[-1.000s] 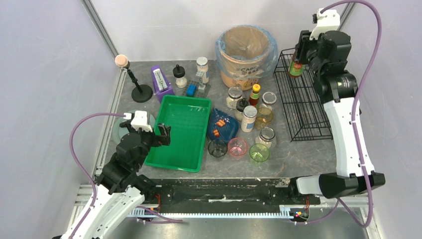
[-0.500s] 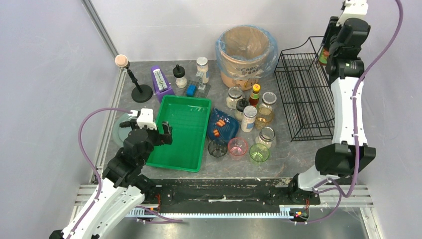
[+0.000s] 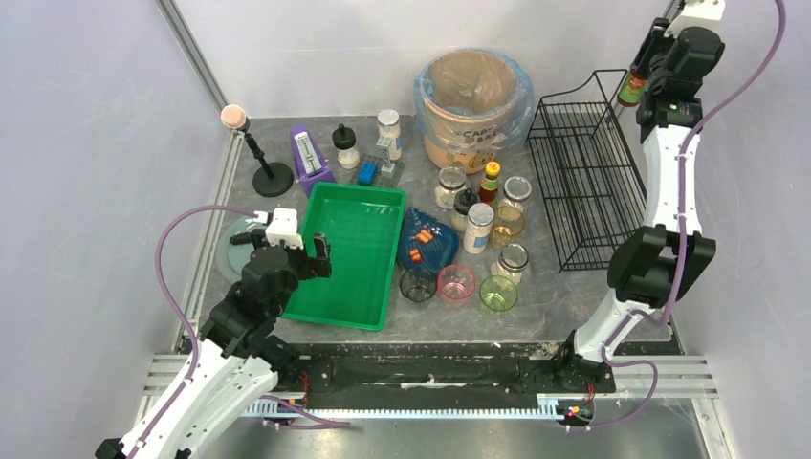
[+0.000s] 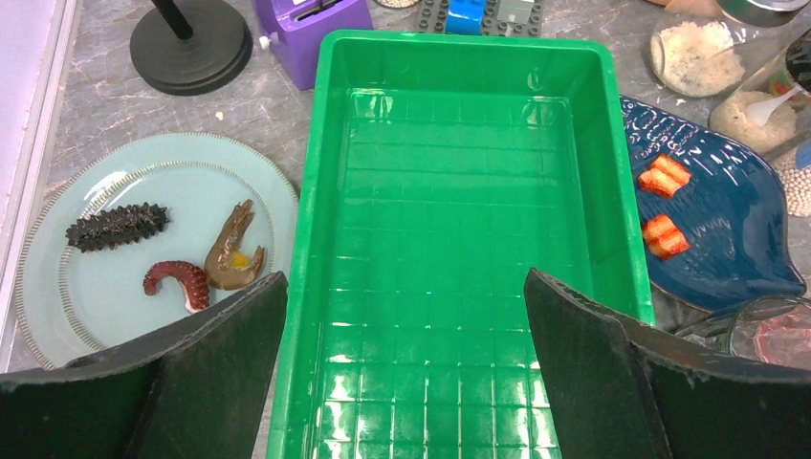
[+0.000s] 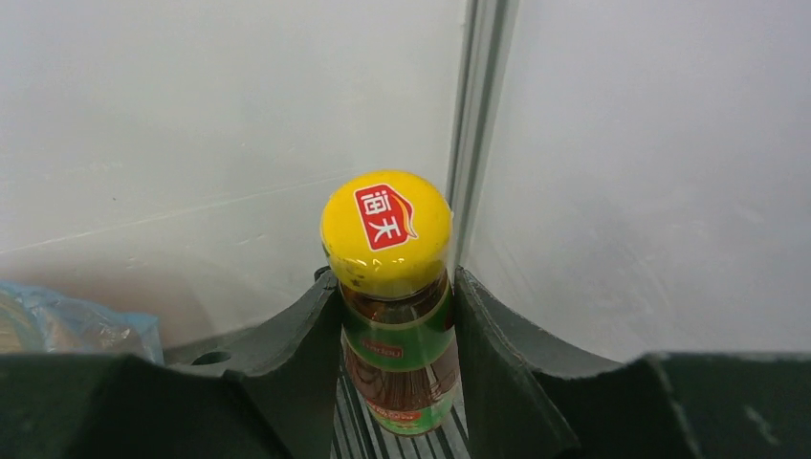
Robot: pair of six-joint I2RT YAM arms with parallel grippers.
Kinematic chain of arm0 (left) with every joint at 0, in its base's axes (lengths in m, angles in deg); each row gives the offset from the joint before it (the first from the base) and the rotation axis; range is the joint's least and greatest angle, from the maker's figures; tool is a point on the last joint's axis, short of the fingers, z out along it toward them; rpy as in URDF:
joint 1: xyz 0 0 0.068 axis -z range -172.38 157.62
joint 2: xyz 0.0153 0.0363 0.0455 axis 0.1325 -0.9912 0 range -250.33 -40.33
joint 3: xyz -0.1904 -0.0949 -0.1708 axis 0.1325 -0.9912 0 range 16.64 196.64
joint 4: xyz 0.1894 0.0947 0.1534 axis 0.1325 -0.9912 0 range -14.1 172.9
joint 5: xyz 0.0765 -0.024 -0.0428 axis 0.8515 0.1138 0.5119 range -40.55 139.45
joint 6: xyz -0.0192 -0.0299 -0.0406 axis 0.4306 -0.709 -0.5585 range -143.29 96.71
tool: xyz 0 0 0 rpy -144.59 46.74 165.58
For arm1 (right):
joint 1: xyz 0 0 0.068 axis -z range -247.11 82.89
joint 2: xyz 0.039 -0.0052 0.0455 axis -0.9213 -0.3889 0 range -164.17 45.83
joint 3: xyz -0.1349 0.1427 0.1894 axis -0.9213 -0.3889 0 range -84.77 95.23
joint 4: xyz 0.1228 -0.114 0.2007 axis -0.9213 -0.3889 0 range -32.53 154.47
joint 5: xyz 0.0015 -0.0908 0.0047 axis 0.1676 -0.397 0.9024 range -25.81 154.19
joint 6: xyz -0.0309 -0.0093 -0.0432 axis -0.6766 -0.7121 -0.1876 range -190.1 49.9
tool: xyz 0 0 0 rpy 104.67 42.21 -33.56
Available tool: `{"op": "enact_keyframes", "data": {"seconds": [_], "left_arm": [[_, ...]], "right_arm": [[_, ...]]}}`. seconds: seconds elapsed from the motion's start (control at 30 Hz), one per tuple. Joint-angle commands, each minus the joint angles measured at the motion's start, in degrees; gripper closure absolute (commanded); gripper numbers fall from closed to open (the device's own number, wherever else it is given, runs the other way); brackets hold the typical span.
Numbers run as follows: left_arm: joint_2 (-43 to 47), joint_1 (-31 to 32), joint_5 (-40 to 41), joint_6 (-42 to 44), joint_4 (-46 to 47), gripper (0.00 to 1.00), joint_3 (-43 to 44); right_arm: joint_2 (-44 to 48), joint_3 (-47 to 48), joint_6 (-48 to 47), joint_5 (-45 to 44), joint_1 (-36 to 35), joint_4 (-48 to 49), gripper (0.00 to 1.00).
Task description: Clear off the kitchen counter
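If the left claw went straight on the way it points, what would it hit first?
Most likely the black-lidded jar behind the green tray: the open left gripper points mostly forward, over the tray, though depth is unclear.

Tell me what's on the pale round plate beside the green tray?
A spiky black sea cucumber, a red octopus tentacle and a brown shrimp. A finger of the left gripper covers the near edge of the plate, so that part is hidden.
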Motion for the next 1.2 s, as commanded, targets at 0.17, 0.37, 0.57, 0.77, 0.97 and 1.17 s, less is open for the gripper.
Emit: {"op": "enact_keyframes", "data": {"seconds": [0.17, 0.37, 0.57, 0.77, 0.97, 1.17], "left_arm": [[-0.6, 0.0, 1.2, 2.1, 2.8, 0.01, -0.2], [-0.7, 0.0, 0.0, 2.5, 3.1, 0.01, -0.5], [-1.1, 0.0, -0.4, 2.6, 3.2, 0.01, -0.4], [-1.3, 0.0, -0.9, 2.7, 3.3, 0.01, -0.5], [-1.4, 0.0, -1.3, 2.8, 3.4, 0.01, -0.5], [-1.3, 0.0, -1.4, 2.9, 3.4, 0.01, -0.5]], "right_arm": [[-6.2, 4.4, 2.2, 5.1, 0.3, 15.0, 1.0], [-10.3, 3.9, 2.2, 5.3, 0.4, 15.7, 1.0], [-12.3, 1.8, 3.7, 6.6, 1.0, 16.4, 0.99], [-13.2, 0.3, 3.0, 6.4, 1.2, 16.7, 0.94], [-13.2, -1.4, 2.0, 6.2, 1.2, 16.8, 0.83], [-12.6, -1.9, 2.1, 6.4, 1.2, 16.8, 0.62]]}}
